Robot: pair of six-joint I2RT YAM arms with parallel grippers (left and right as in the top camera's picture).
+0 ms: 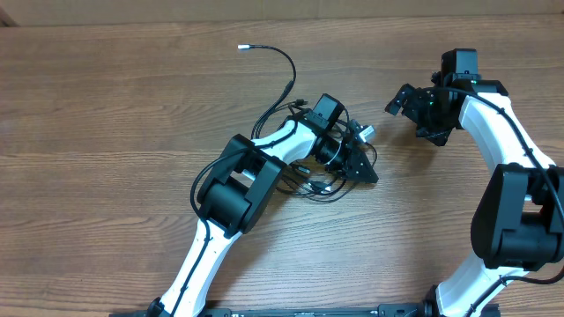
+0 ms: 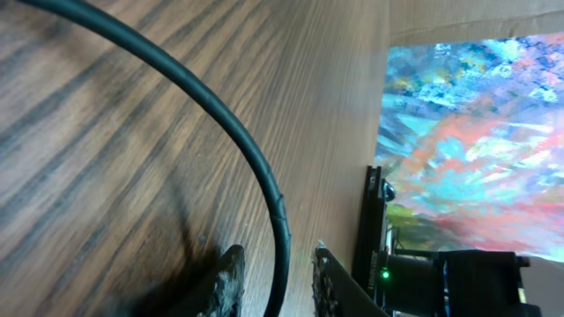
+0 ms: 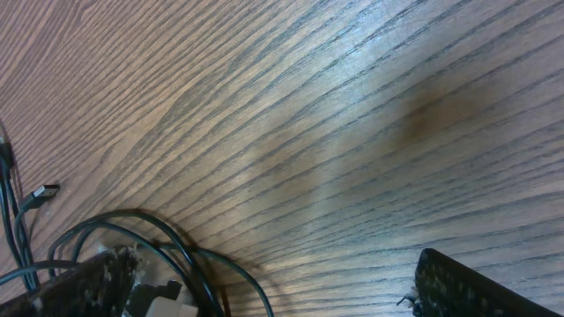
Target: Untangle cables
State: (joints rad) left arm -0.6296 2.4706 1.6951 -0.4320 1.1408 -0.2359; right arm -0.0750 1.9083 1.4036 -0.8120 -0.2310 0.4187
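1 cable tangle [image 1: 310, 187], 2 grippers [image 1: 366, 167] [image 1: 398, 101]

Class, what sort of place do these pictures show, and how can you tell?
Probably a robotics lab bench: two robot arms work at a wood-grain table, with thin black cables laid out as practice material.

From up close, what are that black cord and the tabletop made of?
Cord: probably rubber or plastic jacket; smooth, slightly glossy, bends in a curve. Tabletop: wood or wood-look laminate, I can't tell which; streaky brown grain, soft sheen.
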